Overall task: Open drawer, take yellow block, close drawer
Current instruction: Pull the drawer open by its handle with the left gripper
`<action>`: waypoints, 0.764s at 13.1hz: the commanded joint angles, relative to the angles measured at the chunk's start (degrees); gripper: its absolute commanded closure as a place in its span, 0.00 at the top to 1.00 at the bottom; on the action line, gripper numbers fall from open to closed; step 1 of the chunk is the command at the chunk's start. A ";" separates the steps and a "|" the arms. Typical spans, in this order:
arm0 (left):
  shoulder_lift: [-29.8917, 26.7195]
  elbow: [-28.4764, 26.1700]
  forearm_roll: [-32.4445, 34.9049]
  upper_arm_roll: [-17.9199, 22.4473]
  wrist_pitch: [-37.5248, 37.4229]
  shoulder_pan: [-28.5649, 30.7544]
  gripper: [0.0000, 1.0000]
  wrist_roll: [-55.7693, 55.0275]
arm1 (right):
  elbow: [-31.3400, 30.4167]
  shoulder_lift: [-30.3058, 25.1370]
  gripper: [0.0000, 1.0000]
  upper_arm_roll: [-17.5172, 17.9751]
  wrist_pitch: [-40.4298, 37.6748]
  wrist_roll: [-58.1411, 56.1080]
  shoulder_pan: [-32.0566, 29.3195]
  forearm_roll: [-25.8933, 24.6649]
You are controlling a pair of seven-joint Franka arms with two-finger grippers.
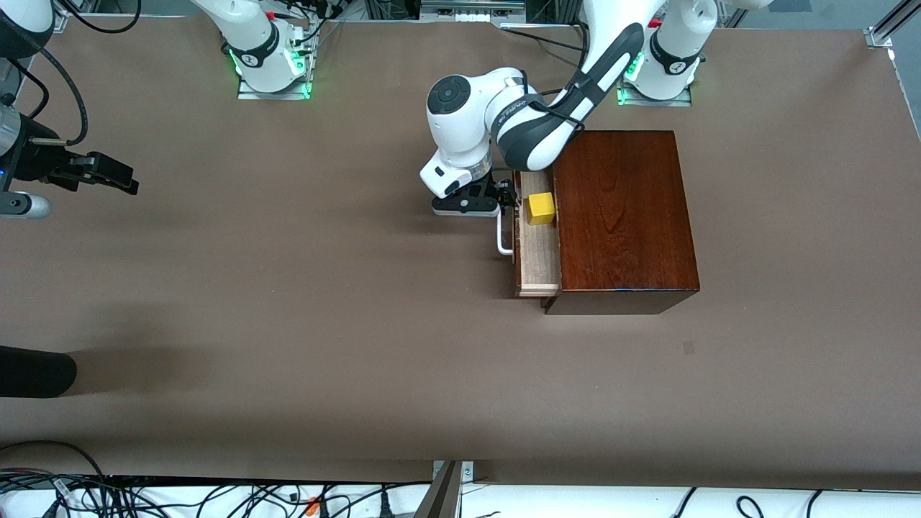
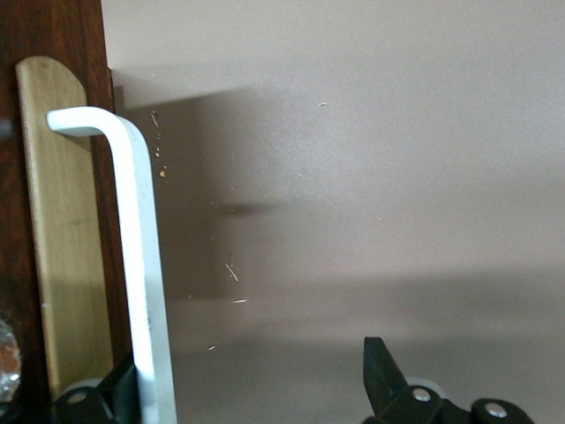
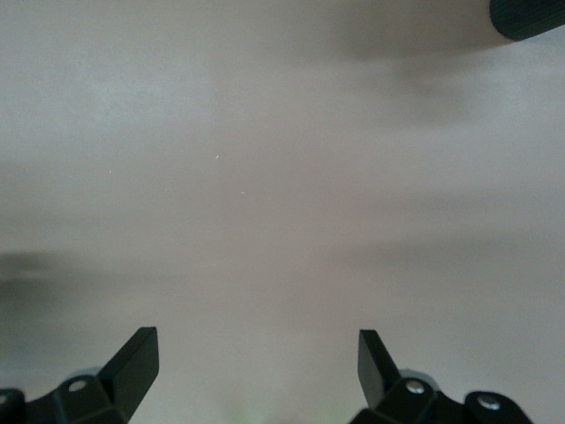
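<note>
brown table (image 1: 288, 324); left end effector (image 1: 504, 196) open astride drawer (image 1: 538, 248) handle (image 2: 141, 283).

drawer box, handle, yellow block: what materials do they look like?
Box: dark reddish wood, glossy, grain showing, perhaps veneer. Drawer interior: pale unfinished-looking wood. Handle: white bent bar, smooth matte; painted metal or plastic, unclear. Yellow block: plain, uniform colour; painted wood or plastic.
</note>
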 commanded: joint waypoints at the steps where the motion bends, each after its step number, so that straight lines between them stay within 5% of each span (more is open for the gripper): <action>1: 2.95 3.85 -1.10 -0.92 3.92 -1.88 1.00 -0.17 | 0.09 0.17 1.00 0.19 -0.17 0.47 0.03 0.36; 10: 0.05 8.33 -1.01 -1.27 -11.45 -1.80 1.00 4.31 | 0.09 0.17 1.00 0.19 -0.25 0.56 0.03 0.45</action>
